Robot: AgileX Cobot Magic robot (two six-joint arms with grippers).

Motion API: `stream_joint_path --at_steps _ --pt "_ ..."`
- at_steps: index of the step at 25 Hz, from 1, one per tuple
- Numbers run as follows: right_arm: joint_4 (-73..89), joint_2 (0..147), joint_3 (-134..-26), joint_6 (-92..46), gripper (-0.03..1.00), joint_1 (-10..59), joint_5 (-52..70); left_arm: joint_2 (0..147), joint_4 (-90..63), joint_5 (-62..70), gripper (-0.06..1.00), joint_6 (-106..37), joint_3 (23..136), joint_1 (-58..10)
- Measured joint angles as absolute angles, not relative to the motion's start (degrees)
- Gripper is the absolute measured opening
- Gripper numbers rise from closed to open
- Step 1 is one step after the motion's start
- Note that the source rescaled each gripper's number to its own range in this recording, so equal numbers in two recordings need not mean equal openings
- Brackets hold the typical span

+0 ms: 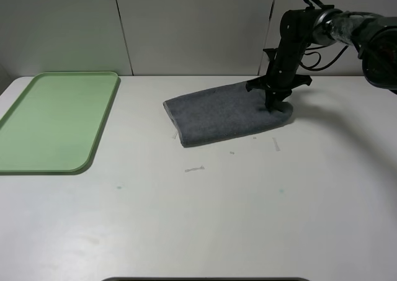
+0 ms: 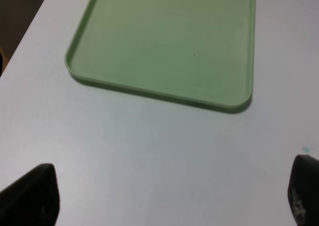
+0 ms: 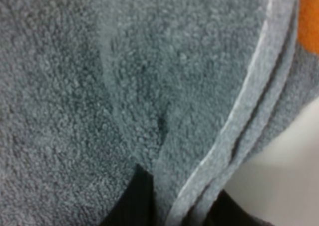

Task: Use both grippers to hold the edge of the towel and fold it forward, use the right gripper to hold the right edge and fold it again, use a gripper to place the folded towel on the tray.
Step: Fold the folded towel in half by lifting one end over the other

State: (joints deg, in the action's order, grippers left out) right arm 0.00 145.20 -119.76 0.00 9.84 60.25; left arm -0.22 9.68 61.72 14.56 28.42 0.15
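The right gripper (image 1: 275, 106) is clenched on the layered hem at the right end of the towel (image 1: 217, 116), with its dark fingers (image 3: 132, 203) pinching the pale edges. The towel lies folded on the white table (image 1: 217, 219), well apart from the tray (image 1: 56, 120). The left gripper (image 2: 167, 201) hovers near that tray, spread wide
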Motion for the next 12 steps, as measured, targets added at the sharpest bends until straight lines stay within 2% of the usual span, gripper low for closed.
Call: stream_joint_path --at_steps 12 --pt "-3.71 143.57 -119.57 0.00 0.15 9.37 64.74 -0.22 9.68 61.72 0.92 14.56 28.42 0.15"
